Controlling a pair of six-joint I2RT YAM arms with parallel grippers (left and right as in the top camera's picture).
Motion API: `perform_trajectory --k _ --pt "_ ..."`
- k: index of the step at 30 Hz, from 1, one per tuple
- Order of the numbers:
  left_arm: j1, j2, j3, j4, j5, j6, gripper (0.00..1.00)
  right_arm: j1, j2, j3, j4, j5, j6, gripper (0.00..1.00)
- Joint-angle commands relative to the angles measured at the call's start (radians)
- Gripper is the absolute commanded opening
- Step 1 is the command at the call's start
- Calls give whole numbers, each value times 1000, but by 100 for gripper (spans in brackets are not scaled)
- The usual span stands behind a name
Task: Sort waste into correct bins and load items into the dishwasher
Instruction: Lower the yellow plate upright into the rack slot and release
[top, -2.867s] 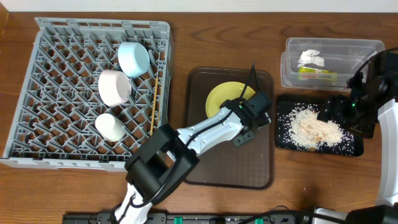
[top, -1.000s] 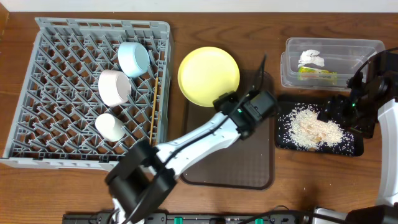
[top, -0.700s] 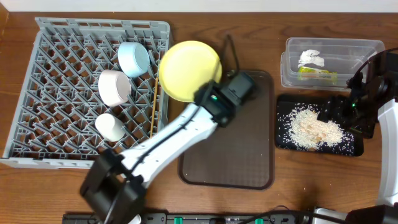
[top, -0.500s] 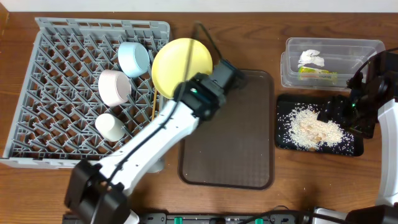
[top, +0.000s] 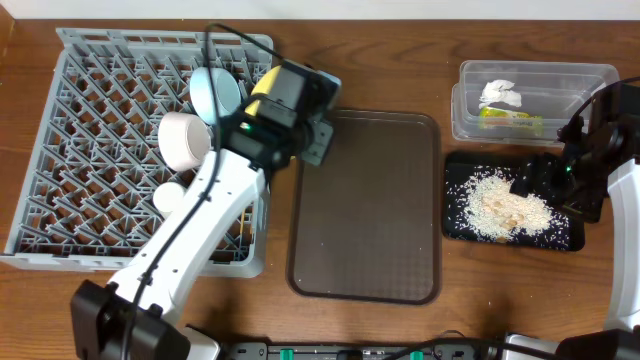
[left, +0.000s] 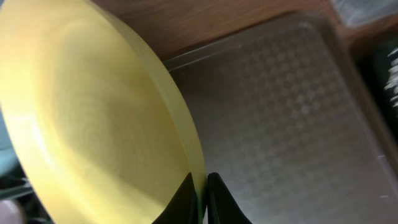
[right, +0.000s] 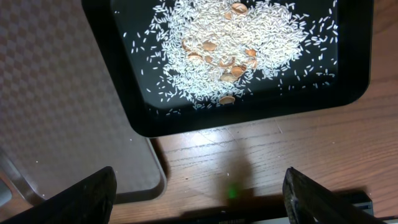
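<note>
Standing almost on edge, the yellow plate (left: 93, 124) is pinched at its rim by the left gripper (left: 200, 190), whose jaws are clenched on the rim's thickness. In the left wrist view the rim runs from upper left to bottom centre, with the hollow face turned left. Overhead, only a yellow sliver shows, at the right side of the grey rack (top: 90, 130), just beside the blue bowl (top: 212, 92). The brown tray (top: 370, 230) lies right of the rack. The right gripper (right: 199, 183) hangs with jaws spread above the black tray (right: 351, 62) of rice (right: 249, 31). Rack and trays rest on a wooden table (top: 500, 300).
</note>
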Motion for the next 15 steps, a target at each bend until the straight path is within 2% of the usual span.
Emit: perform_trajectory --k 1,11,15 --pt "58 -21 -8 5 174 -50 8 -7 2 16 -3 -5 10 84" --pt "213 -21 -8 17 412 -88 8 -7 2 16 -3 -5 10 84" --pt "271 -21 -8 16 449 -102 8 -7 2 16 -3 -5 10 83"
